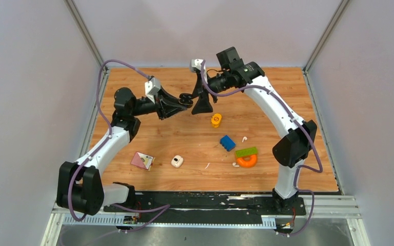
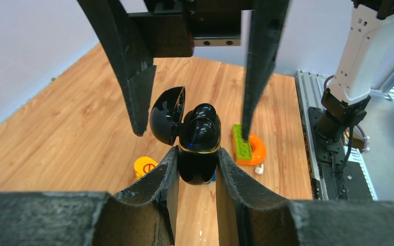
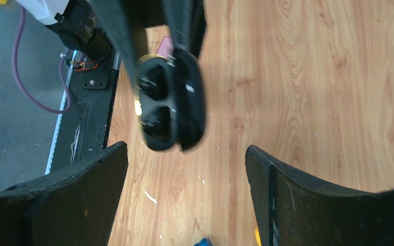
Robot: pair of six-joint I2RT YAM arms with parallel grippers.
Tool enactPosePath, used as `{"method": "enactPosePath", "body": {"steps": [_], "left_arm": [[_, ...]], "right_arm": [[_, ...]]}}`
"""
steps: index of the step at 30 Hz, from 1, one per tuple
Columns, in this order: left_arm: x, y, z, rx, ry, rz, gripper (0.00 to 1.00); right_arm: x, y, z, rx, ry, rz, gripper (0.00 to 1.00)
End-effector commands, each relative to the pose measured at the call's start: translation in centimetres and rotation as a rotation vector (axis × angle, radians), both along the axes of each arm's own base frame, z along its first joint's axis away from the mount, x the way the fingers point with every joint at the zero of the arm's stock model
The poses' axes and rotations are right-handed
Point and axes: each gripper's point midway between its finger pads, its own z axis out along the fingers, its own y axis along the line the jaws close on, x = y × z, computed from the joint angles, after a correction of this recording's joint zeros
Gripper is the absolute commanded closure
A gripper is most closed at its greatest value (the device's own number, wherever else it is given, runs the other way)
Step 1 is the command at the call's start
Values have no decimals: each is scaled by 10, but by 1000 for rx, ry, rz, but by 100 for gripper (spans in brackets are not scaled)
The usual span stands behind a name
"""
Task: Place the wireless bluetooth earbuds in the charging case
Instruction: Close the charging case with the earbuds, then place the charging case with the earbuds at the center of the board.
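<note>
Earbuds (image 1: 244,139) in white lay loose right of the counter's (image 1: 133,92) middle by a green block (image 1: 246,151) and orange ring (image 1: 247,162). Above the counter, the left gripper (image 1: 187,98) clenched the open black charging case (image 2: 199,148), and the right gripper (image 3: 185,154) gaped wide facing it.

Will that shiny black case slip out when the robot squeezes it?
Probably a bit slippery: the black case looks glossy and rounded, pinched only at its lower part by the left gripper. Its open lid could swing if bumped. It seems hard, so it shouldn't squash.
</note>
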Motion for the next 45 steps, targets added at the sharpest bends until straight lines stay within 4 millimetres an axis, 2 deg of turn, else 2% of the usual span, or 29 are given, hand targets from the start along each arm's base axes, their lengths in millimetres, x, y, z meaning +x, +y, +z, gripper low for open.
{"method": "enactPosePath", "body": {"steps": [1, 5, 10, 12, 14, 17, 20, 24, 27, 29, 32, 35, 40, 45], "left_arm": [[3, -4, 9, 35, -32, -16, 100], [16, -6, 4, 43, 47, 25, 100], [52, -2, -13, 39, 245, 186, 99], [59, -3, -28, 57, 329, 200, 99], [63, -4, -47, 88, 410, 204, 97], [63, -2, -93, 179, 550, 209, 96], [58, 2, -149, 273, 743, 221, 95], [51, 5, -199, 333, 939, 243, 94], [51, 8, -222, 362, 1013, 274, 92], [52, 10, -238, 398, 1070, 293, 85], [49, 18, -268, 491, 1187, 340, 73], [48, 23, -283, 536, 1239, 364, 65], [45, 37, -278, 625, 1201, 420, 46], [39, 66, -246, 733, 1079, 511, 39]], "right_arm": [[-30, 9, 39, 92, -166, 124, 16], [-32, 3, 46, 94, -249, 87, 16], [-26, -15, 39, 14, -303, -21, 16], [7, -29, 31, -51, -309, -268, 13], [35, -62, 15, -100, -231, -449, 10], [50, -108, -12, -119, -95, -562, 10], [52, -147, -40, -157, -40, -608, 12], [38, -177, -71, -239, -50, -591, 13], [23, -178, -77, -236, -43, -560, 13], [15, -175, -79, -220, -29, -542, 13], [13, -173, -80, -208, -13, -533, 14], [17, -172, -80, -211, -14, -532, 14], [22, -162, -81, -213, -52, -463, 15], [15, -121, -92, -235, -108, -306, 18]]}}
